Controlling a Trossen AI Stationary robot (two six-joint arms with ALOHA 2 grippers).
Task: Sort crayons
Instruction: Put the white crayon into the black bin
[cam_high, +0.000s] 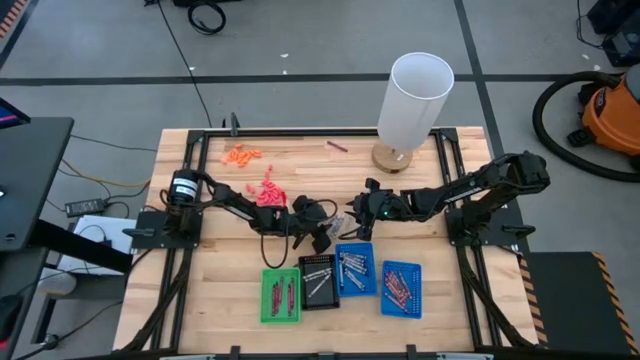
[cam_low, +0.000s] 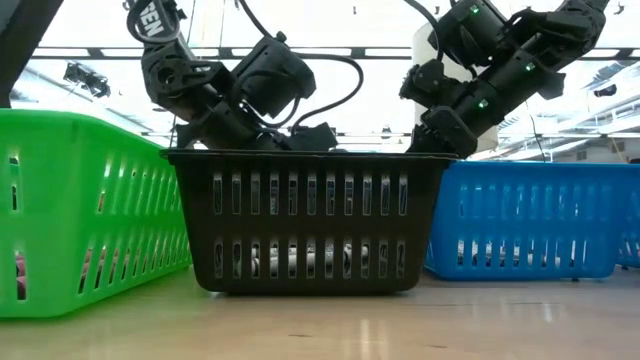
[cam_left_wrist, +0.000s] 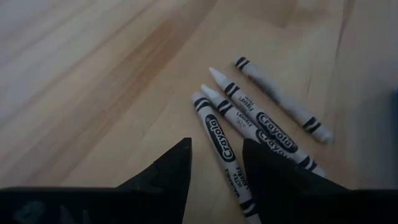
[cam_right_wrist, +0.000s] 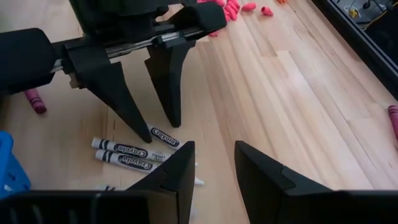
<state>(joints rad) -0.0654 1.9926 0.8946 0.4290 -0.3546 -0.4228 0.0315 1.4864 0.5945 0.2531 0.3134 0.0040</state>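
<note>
Open left end effector (cam_right_wrist: 158, 127) straddles white crayons (cam_left_wrist: 249, 127) labelled "Crayola" on the counter (cam_left_wrist: 93, 74); right end effector (cam_right_wrist: 214, 158) open nearby.

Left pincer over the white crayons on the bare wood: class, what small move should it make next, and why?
Probably lower and close. The left pincer stands open with its fingers either side of one of the white crayons, which lie loose on the table, none held. The right pincer hovers open nearby, clear of them. A short descent would likely seat that crayon between the fingers.
</note>
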